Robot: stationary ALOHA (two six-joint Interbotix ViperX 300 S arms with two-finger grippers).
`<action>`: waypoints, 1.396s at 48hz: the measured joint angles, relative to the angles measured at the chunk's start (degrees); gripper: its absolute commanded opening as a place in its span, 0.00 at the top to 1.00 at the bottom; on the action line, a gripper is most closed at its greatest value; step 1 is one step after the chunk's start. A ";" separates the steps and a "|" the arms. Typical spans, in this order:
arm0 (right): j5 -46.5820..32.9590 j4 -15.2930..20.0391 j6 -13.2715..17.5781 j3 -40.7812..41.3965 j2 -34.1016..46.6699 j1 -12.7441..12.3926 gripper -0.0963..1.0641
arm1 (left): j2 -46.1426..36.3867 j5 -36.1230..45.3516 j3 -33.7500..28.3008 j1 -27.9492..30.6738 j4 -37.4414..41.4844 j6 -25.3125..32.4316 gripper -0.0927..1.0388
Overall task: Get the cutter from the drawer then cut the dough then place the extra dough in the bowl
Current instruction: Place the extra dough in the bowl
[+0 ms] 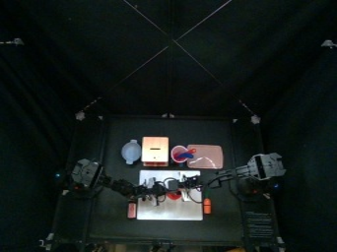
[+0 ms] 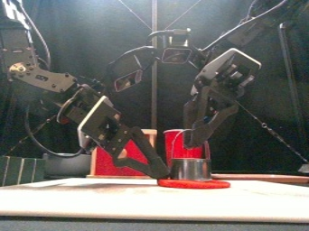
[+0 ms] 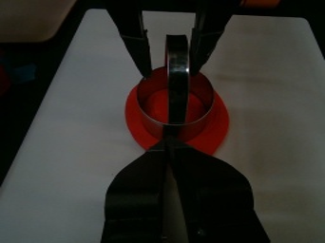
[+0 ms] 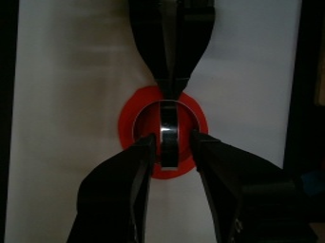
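Status: cutter [image 2: 190, 169] is out of the wooden box [image 1: 156, 150], so the fetch step looks done. It stands upright on the red dough [image 2: 193, 183], which lies flat on the white cutting board [image 2: 60, 188] near the table's front, roughly midway between the arms. Right gripper [image 4: 169, 140] comes down from above with its jaws open around the cutter's top, not pinching the handle. Left gripper [image 3: 169, 157] comes in low from the other side with its jaws drawn together and their tips at the cutter's near rim. Can't tell whether it pinches the wall, pins the dough, or just braces. So we're mid-cut. The ring sits inside the disc's outline with a red margin showing all round, but whether it has gone right through to the board isn't visible. Left to do: finish the press, lift the cutter clear, peel off the outer ring of dough and drop it in the blue-grey bowl [image 1: 130, 151], which sits at the back left beside the box, just behind the board's back left corner. No dough visible in the bowl from above, though it's small in that view. Drawer open or closed: can't tell.
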 measured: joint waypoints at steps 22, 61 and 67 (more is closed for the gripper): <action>-1.05 -0.18 -0.09 0.00 0.00 0.18 0.51 | 0.00 0.97 -0.09 0.09 0.00 -0.18 0.47; 0.70 -3.25 0.09 17.05 -23.12 -5.71 0.53 | -0.53 2.46 -0.26 0.62 -0.62 0.09 0.47; -0.53 -1.58 0.18 21.09 -24.35 -7.29 0.52 | -1.67 2.99 -0.18 1.32 -0.44 0.09 0.47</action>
